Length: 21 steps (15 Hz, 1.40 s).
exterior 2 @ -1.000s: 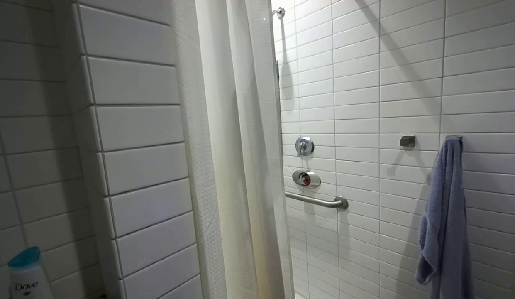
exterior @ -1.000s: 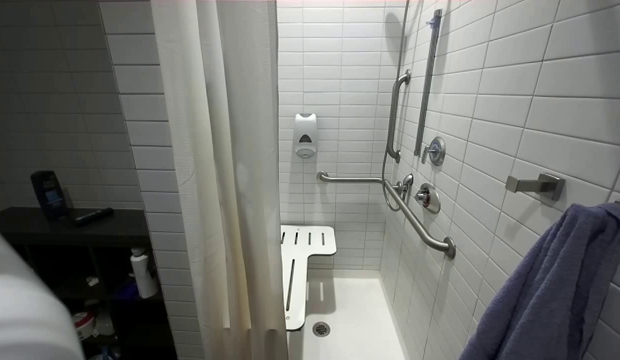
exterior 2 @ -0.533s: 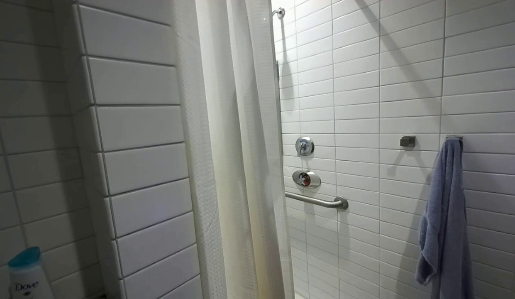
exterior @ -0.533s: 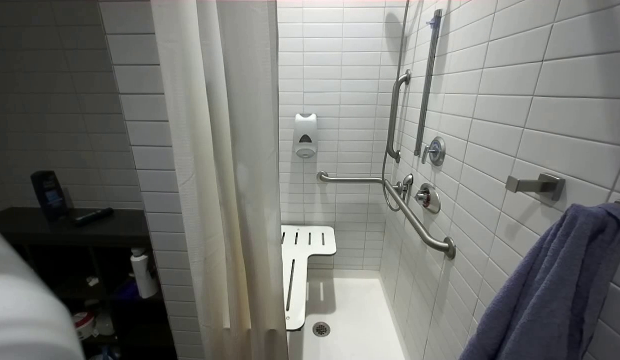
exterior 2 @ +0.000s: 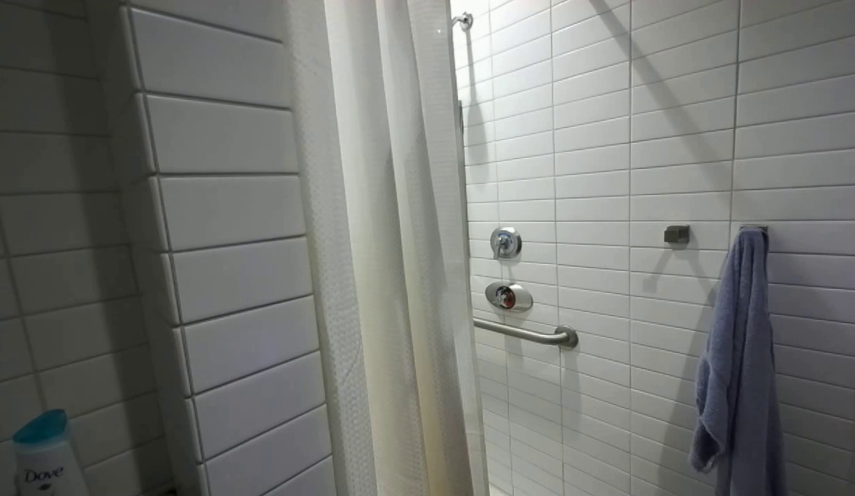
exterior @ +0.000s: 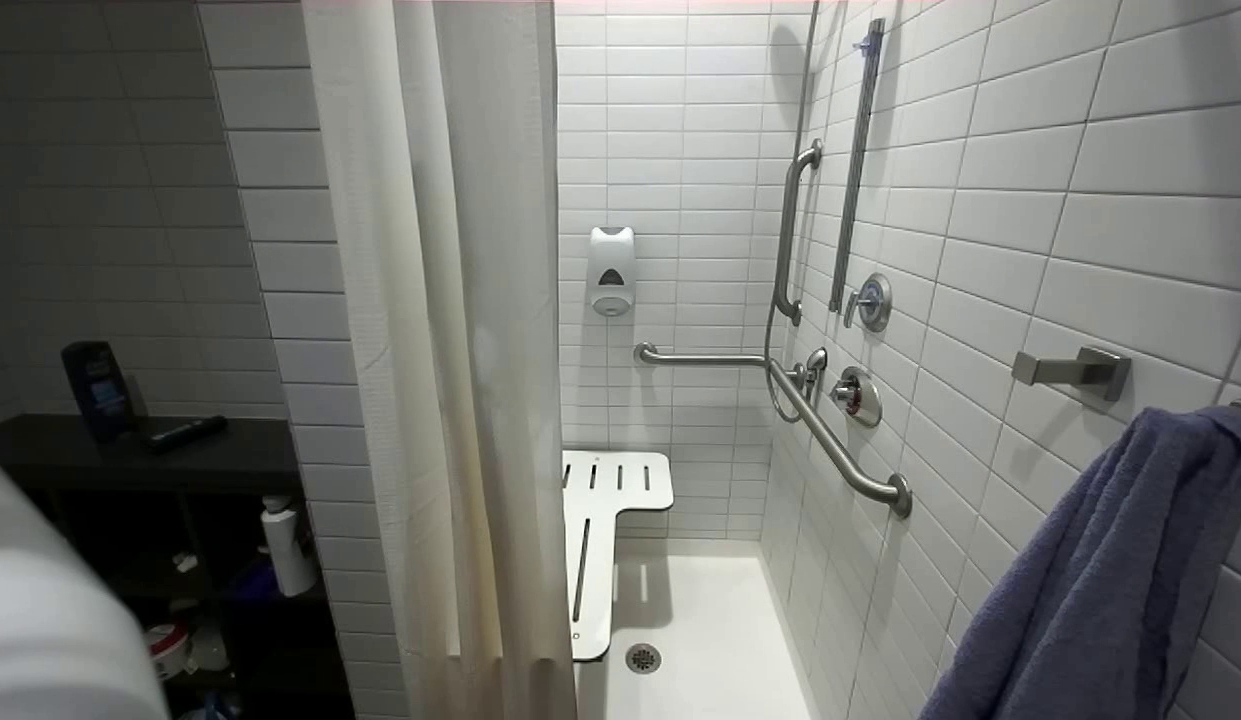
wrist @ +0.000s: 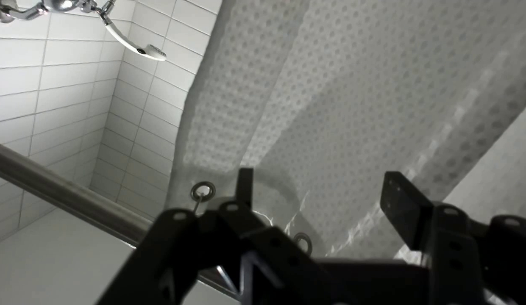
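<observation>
My gripper (wrist: 317,186) shows only in the wrist view, which looks upside down. Its two black fingers are wide apart with nothing held between them. A pale, dotted shower curtain (wrist: 330,110) hangs in front of the fingers and fills the view behind them. I cannot tell whether a finger touches it. Metal curtain eyelets (wrist: 203,191) and a curtain rod (wrist: 68,186) show near the left finger. In both exterior views the curtain (exterior: 450,320) hangs in folds, drawn to one side, and shows close up (exterior 2: 393,241). The gripper is out of both exterior views.
A white rounded shape (exterior: 55,620), perhaps my arm, is at an exterior view's left edge. A dark shelf (exterior: 250,440) holds bottles. A white bench (exterior: 620,485), grab bar (exterior: 840,450) and blue towel (exterior: 1110,580) are on the right. A Dove bottle (exterior 2: 48,461) stands low left.
</observation>
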Each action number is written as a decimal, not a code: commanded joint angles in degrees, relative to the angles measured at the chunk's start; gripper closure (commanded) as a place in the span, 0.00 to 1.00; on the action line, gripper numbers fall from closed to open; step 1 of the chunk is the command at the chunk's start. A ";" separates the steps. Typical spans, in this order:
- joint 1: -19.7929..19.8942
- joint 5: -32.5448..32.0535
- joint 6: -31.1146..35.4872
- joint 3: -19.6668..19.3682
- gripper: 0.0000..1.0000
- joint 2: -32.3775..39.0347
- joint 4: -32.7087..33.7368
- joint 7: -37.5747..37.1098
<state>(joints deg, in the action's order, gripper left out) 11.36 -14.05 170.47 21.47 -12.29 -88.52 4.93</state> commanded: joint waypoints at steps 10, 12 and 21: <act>16.38 -9.83 2.94 3.66 0.00 -8.70 -7.99 -19.75; 16.36 -9.40 3.03 4.16 0.00 -8.89 -8.82 -20.36; 15.27 -8.50 2.50 3.82 0.00 -7.89 -8.15 -18.88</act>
<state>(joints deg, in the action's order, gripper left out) 26.64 -22.56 172.97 25.29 -20.18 -96.67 -13.95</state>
